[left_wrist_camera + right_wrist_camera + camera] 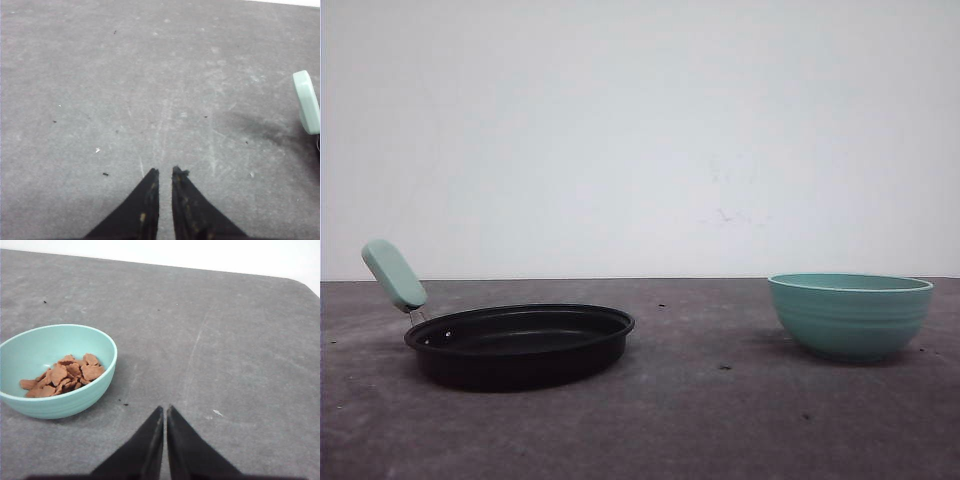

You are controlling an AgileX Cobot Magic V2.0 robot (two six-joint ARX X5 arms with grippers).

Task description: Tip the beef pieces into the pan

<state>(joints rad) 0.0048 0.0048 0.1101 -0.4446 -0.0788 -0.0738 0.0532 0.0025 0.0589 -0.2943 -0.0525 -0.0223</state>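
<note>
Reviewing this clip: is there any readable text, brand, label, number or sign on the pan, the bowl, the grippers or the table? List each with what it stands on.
None: no text, label, number or sign can be read.
pan and its mint-green handle: plain, no marking.
bowl holding the beef pieces: plain ribbed wall, no print.
left gripper and right gripper: plain black fingers.
table: specks and scuffs, no writing.
</note>
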